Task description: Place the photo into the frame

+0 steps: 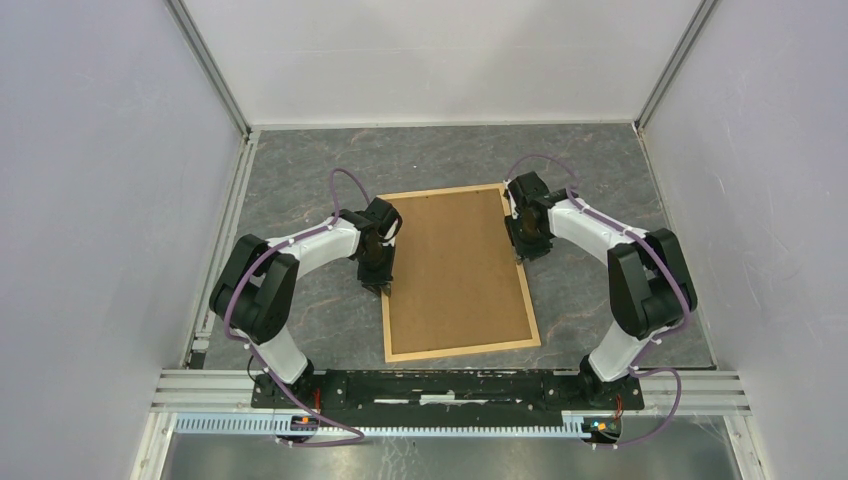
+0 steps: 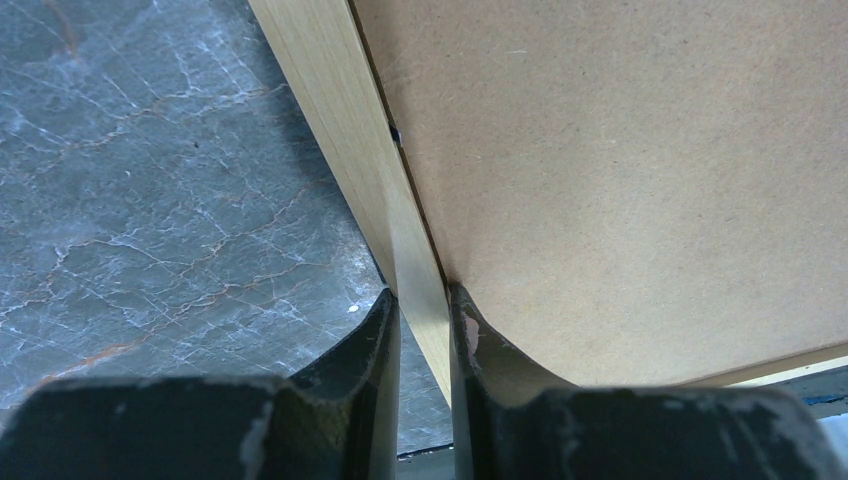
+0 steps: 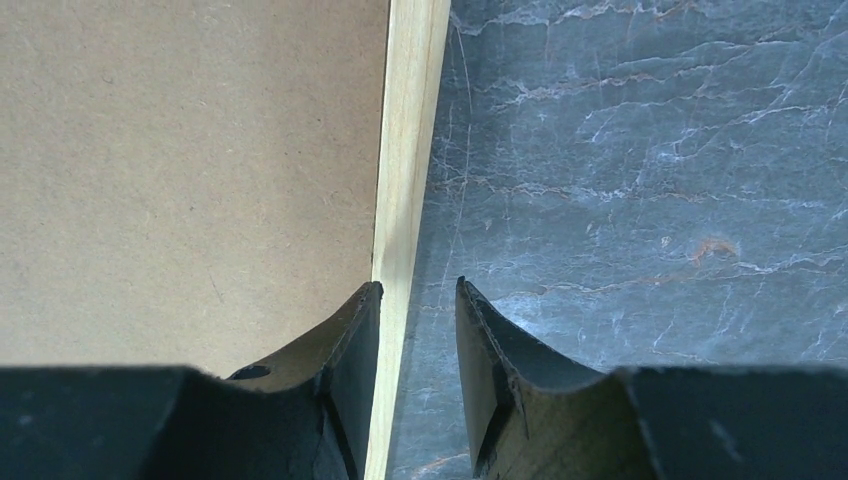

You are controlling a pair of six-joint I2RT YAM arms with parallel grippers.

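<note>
The frame (image 1: 465,350) of thin light wood lies flat on the table, filled by a plain brown board (image 1: 455,265). The photo is hidden. My left gripper (image 1: 378,288) is at the frame's left side. In the left wrist view its jaws press both sides of the wood strip (image 2: 340,110), so the left gripper (image 2: 420,300) is shut on it. My right gripper (image 1: 522,255) is at the frame's right side. In the right wrist view the right gripper (image 3: 418,290) straddles the strip (image 3: 410,130). The inner finger is against the strip, and a gap remains on the outer side.
The table top (image 1: 300,310) is dark grey marble-patterned. White walls close in the left, right and back. The arms' base rail (image 1: 450,385) runs along the near edge.
</note>
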